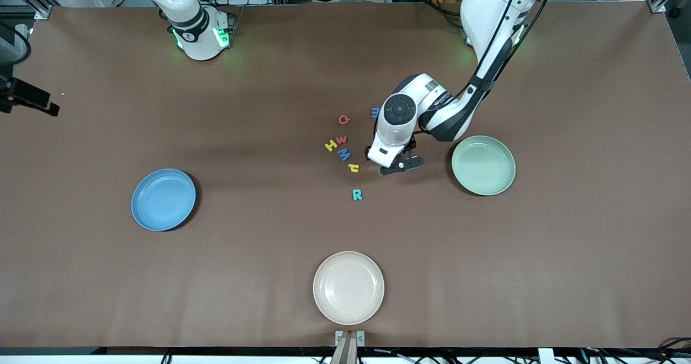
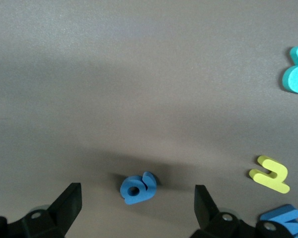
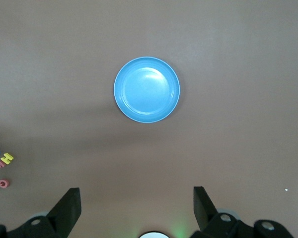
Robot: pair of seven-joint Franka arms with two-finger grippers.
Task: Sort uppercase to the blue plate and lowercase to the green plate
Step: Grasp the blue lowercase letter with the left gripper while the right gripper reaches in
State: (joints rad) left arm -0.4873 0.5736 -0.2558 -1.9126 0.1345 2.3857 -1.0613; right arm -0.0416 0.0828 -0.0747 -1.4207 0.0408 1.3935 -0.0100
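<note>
- Left gripper point(image 2: 136, 208), fingers spread, hangs low over a small rounded blue foam lowercase letter point(image 2: 137, 188) lying flat mid-table, near the pale mint-green plate point(image 1: 483, 165).
- Right gripper point(image 3: 136, 208), fingers spread, moves high over the table near the round sky-blue plate point(image 3: 146, 89).

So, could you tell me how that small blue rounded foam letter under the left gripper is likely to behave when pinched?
The blue rounded letter looks like thin foam, so probably light and squashy. Lying flat, it may slide rather than roll. The open left gripper straddles it.
</note>
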